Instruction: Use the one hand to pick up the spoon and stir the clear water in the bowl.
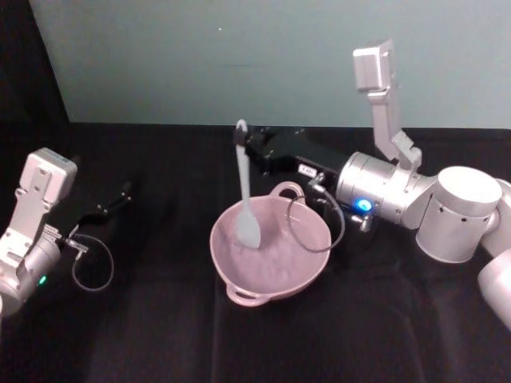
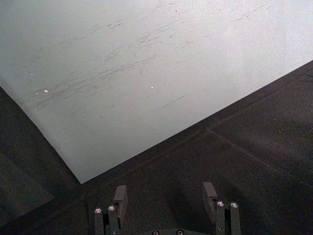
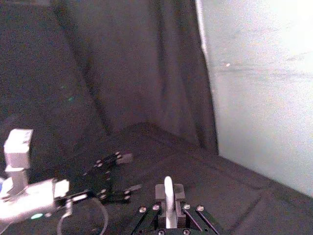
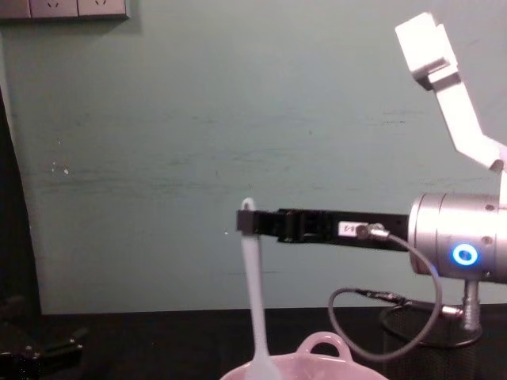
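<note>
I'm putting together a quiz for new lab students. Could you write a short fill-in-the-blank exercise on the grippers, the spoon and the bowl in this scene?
1. The right gripper is shut on the handle end of the white ____.
2. That utensil stands nearly upright, with its flat head inside the pink ____.
3. The left gripper, parked at the robot's left, has its fingers ____.

Missing words: spoon; bowl; open.

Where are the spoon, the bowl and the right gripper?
spoon (image 1: 248,229): head view, flat head inside the bowl.
bowl (image 1: 281,268): head view, bare inner wall.
right gripper (image 4: 249,224): chest view, fingertips clamping the spoon's handle.
</note>
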You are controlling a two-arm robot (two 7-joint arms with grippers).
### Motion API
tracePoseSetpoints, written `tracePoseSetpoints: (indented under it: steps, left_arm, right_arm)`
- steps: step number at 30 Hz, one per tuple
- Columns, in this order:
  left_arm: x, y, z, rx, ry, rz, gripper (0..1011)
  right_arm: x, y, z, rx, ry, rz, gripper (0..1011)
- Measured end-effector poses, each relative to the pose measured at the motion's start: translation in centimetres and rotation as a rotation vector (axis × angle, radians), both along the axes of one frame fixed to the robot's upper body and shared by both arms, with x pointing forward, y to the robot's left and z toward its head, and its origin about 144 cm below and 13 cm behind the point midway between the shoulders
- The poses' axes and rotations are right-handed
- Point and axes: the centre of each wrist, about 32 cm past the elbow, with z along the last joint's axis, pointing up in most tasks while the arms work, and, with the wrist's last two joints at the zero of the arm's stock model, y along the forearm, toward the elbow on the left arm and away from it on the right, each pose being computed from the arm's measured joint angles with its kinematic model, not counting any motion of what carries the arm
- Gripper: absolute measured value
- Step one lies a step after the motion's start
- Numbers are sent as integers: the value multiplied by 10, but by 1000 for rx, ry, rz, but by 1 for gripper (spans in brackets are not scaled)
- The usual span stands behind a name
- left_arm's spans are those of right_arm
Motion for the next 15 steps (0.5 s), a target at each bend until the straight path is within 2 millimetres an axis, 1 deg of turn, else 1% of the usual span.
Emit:
tracePoseSetpoints:
  steps: [2, 3, 6, 11, 15]
  left_arm:
    - [0, 0, 0, 0, 0, 0, 1011]
    - [0, 0, 0, 0, 0, 0, 1011]
    - [0, 0, 0, 0, 0, 0, 1011]
    - [0, 0, 0, 0, 0, 0, 1011]
    - [0, 0, 0, 0, 0, 0, 1011]
  right_arm:
    - [4, -7, 0, 2, 0, -33, 110]
    - [4, -7, 0, 2, 0, -33, 110]
    - [7, -22, 1, 0, -1, -86, 110]
    - [2, -40, 4, -7, -8, -136, 110]
    - [-2, -47, 5, -15, -8, -147, 110]
